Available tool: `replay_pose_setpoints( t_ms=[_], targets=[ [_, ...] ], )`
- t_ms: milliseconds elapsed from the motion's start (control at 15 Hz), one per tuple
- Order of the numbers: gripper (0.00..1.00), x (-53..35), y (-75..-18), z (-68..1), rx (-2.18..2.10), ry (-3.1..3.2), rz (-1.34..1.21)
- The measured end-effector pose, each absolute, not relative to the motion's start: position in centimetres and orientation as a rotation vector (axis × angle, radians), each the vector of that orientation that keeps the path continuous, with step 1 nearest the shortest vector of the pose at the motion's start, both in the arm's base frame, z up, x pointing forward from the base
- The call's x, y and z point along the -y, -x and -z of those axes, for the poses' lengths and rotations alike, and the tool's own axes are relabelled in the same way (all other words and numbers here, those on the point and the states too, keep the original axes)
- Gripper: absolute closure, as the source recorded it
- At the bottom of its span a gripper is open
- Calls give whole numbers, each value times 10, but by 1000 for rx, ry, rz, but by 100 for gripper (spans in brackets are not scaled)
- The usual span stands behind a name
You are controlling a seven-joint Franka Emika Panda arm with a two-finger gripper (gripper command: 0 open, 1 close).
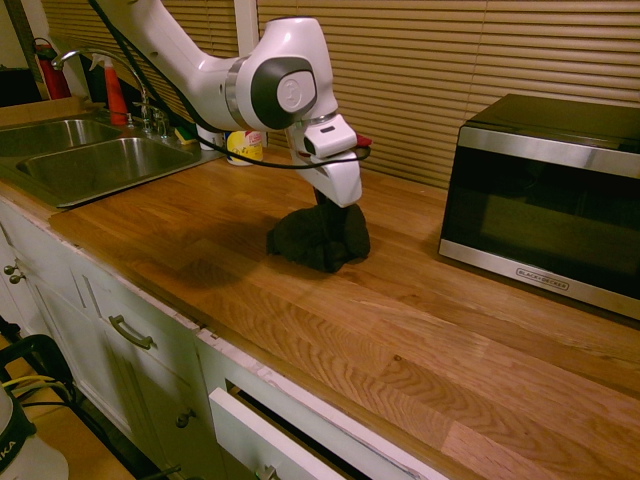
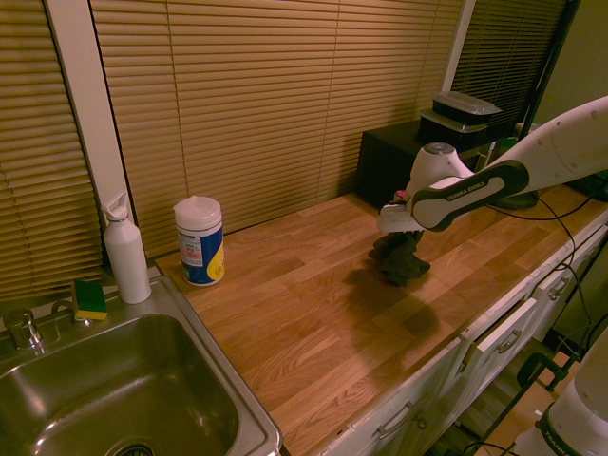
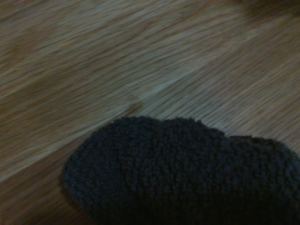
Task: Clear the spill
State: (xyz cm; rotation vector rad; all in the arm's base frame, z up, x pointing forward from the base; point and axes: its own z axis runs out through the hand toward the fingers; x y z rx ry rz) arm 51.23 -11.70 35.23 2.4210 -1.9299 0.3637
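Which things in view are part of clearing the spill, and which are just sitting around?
For the job:
- dark cloth, bunched on the counter under the gripper
- wooden counter, the surface being worked on

Just lying about:
- microwave
- wipes tub
- white bottle
- sponge
- red-orange spray bottle

The counter (image 1: 430, 340) is wood, made of joined strips in lighter and darker brown with grain showing. Seen in the first exterior view, a dark bunched cloth (image 1: 318, 240) is at its middle; whether its underside fully touches the wood cannot be told. From the cloth, the microwave (image 1: 545, 205) sits toward three o'clock, the tub (image 1: 245, 149) stands toward eleven, and the sink (image 1: 120, 160) is set in toward ten.
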Motion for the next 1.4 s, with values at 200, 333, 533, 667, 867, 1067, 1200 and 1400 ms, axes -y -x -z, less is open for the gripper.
replay_pose_setpoints(
  t_ms=[200, 333, 533, 667, 867, 1067, 1200, 1400],
  targets=[
    [100, 119, -512, -353, 1927, -2428, -361],
    [100, 113, -513, -353, 1914, -2440, -361],
    [100, 88, -518, -359, 1869, -2486, -373],
    [100, 64, -520, -362, 1843, -2509, -367],
    [100, 19, -522, -361, 1788, -2551, -365],
    [100, -36, -519, -363, 1713, -2598, -356],
    [100, -70, -516, -365, 1671, -2627, -358],
    [100, -116, -510, -370, 1611, -2662, -368]
  ],
)
